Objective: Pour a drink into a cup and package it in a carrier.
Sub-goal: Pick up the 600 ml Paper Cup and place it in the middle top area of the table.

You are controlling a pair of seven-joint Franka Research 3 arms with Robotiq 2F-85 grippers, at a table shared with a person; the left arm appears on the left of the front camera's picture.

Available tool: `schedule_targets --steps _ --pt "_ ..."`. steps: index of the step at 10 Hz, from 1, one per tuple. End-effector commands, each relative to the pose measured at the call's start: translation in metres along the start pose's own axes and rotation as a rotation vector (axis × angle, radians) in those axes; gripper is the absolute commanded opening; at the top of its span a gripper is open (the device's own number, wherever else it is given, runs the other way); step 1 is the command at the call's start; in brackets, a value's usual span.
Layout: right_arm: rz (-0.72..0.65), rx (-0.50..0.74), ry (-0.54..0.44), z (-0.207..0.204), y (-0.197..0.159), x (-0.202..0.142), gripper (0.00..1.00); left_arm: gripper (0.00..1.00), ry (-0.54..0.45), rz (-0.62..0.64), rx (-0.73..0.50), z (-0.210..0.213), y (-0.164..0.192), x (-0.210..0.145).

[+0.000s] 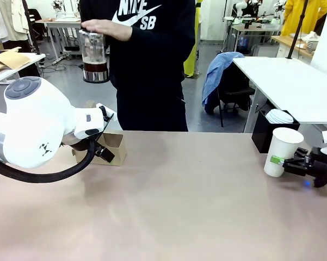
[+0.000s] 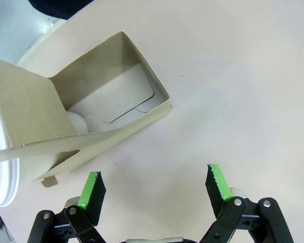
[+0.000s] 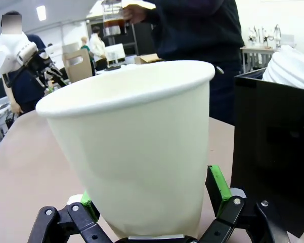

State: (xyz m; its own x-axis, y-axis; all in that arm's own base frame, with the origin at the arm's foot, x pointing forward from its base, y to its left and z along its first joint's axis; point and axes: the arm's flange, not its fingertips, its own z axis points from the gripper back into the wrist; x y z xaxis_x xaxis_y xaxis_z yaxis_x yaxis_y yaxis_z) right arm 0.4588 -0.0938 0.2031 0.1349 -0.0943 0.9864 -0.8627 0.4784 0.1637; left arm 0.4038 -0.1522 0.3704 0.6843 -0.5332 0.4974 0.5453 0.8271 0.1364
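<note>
The right gripper (image 3: 152, 192): you see its two black fingers, each with one green pad, standing either side of the base of the cup (image 3: 136, 152). You cannot tell whether the pads press the wall or stand just off it. The cup is one tall, tapered vessel of plain white paper, with a matt wall and a rolled rim, upright on the table (image 1: 196, 206). It stands well apart from the carrier, at the table's far end on the robot's right.

The left gripper (image 2: 156, 182): its two fingers are spread wide with nothing between them, and only bare tabletop lies under them. It hangs just beside the carrier (image 2: 106, 66).

The carrier is one low box of plain brown cardboard, with thin, creased, flat panels and one upright panel rising from it. A pale flap lies folded inside. One white rounded shape shows in its corner, and you cannot tell what it is.

Above and behind the carrier, the person's hand (image 1: 106, 27) rests on top of one clear cylindrical glass jug (image 1: 94, 49). The drink (image 1: 95, 67) is a dark brown layer at the bottom of the jug.

Just behind the cup stands one black box (image 3: 273, 136), smooth and square-edged. It holds one stack of white lids (image 3: 293, 66).
</note>
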Motion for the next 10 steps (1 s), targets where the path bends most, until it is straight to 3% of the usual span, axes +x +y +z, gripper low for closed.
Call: schedule_targets --steps 1,2,7,10 --pt "-0.007 -0.008 -0.055 -0.005 -0.006 -0.001 0.93 1.0 0.0 0.0 -0.001 0.0 0.0 0.0" --pt "-0.031 0.008 -0.04 -0.002 -0.011 0.0 0.8 1.0 0.0 0.0 -0.001 0.0 0.0 0.0" --pt "-0.008 0.007 -0.019 -0.001 -0.004 -0.004 0.8 1.0 0.0 0.0 -0.001 0.0 0.0 0.0" --pt "0.037 -0.011 -0.004 -0.004 0.042 0.042 0.8 1.0 0.0 0.0 -0.001 0.0 0.0 0.0"
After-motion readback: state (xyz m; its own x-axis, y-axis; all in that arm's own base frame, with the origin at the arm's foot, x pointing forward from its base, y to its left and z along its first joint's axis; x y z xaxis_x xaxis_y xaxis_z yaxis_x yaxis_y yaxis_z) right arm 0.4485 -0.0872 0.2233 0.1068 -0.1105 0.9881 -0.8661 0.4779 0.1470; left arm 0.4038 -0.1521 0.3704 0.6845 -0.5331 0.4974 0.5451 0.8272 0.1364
